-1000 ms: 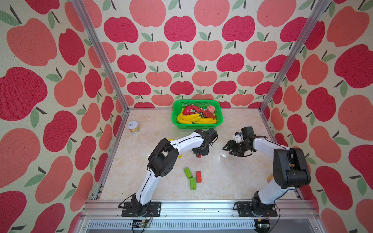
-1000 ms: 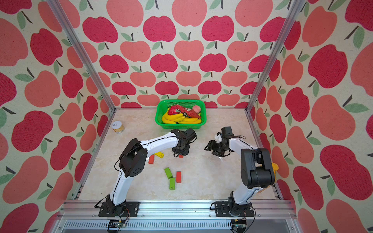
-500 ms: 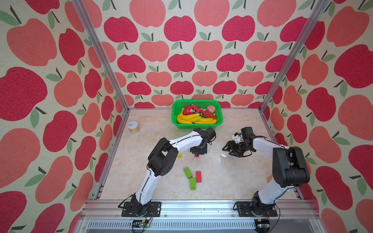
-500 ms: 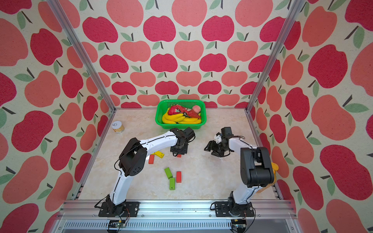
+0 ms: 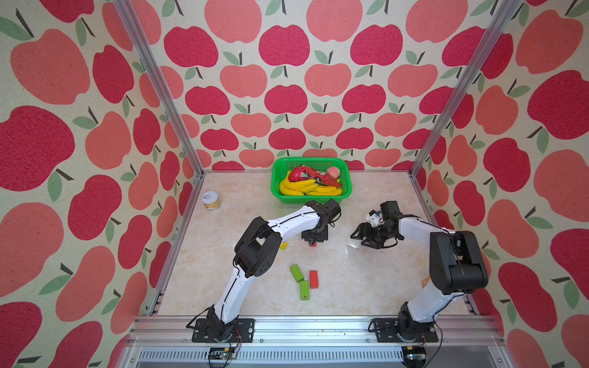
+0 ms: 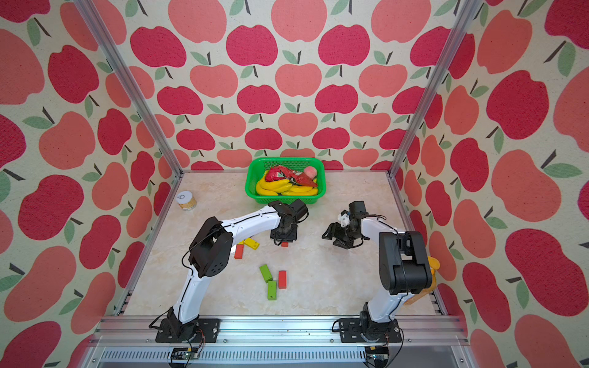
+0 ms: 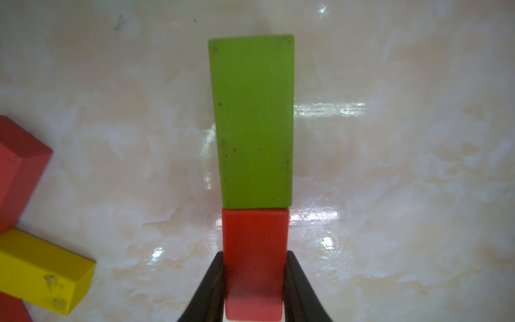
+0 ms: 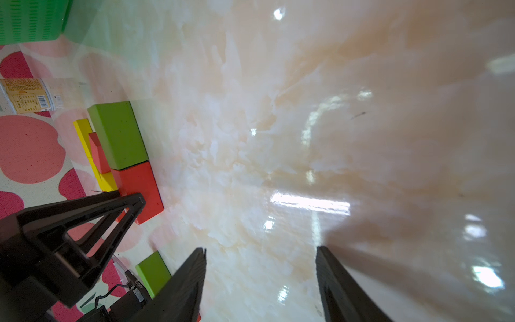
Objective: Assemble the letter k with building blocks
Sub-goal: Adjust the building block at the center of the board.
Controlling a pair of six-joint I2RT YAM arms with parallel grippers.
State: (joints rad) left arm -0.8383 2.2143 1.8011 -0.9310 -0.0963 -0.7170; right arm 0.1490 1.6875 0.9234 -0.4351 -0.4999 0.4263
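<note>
Between jaws of your left gripper (image 7: 255,255), red block (image 7: 255,237) clenched, butted against green block (image 7: 253,120); a crooked release could nudge the line askew. Right gripper (image 8: 260,248) released, empty.

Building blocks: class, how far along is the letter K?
Done: barely a start, one green block lies flat. In hand: the left tool grips a red block, end to end against the green one. Left: most of the K; two loose green blocks and another red one lie apart, two yellow blocks sit together with two red ones, and the right tool hangs open, empty.
</note>
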